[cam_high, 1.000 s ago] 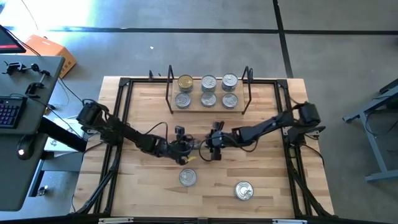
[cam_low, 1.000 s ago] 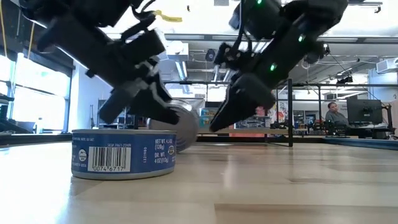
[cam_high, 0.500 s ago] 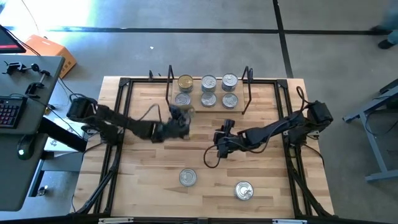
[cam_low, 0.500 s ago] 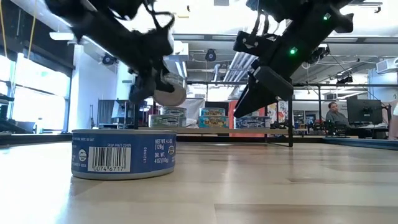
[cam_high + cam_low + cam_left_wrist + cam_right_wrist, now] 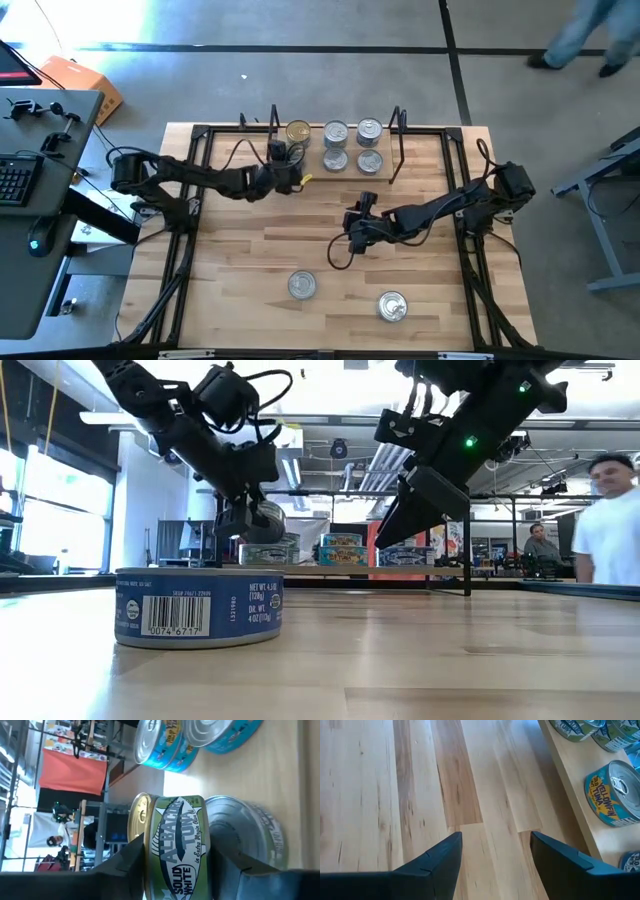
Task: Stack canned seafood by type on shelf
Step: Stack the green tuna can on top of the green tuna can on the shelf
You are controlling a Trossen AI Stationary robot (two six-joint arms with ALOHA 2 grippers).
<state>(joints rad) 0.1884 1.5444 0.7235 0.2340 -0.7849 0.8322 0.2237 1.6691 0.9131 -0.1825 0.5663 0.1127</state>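
- The left gripper [image 5: 285, 172] is at the left end of the shelf [image 5: 333, 176], its fingers set around a green-labelled albacore tuna tin [image 5: 172, 847] with a gold lid; in the left wrist view the two dark fingers [image 5: 127, 862] flank that tin's flat faces, and whether they press it or stand just clear cannot be told.
- That tin sits against a silver-lidded tin [image 5: 247, 832]; in the low view the gripper holds a tin [image 5: 262, 520] above the left-hand shelf pile.
- The left arm [image 5: 190, 178] runs from its base at the table's left edge rightward to the shelf.
- The right gripper [image 5: 356, 222] hangs over bare tabletop [image 5: 250, 250] near the middle, to the near side of the shelf, its fingers [image 5: 437, 857] spread well apart with nothing between them.
- In the right wrist view, bare wood boards show between the fingers, and a blue yellowfin tuna tin [image 5: 615, 795] lies on the shelf plank off to one side.
- The right arm [image 5: 450, 205] reaches in from the table's right edge.
- On the shelf, in the high view, a gold-lidded tin [image 5: 298, 132] stands at far left, with four silver-lidded tins [image 5: 352, 145] in two rows to its right, between the two black wire uprights [image 5: 397, 135].
- Two silver-lidded tins lie on the near part of the table: one [image 5: 302, 286] near the middle, one [image 5: 391, 306] to its right and nearer.
- In the low view a blue tin with a barcode [image 5: 198, 606] stands close to the camera.
- A person in a white top [image 5: 610, 520] stands beyond the table at right.
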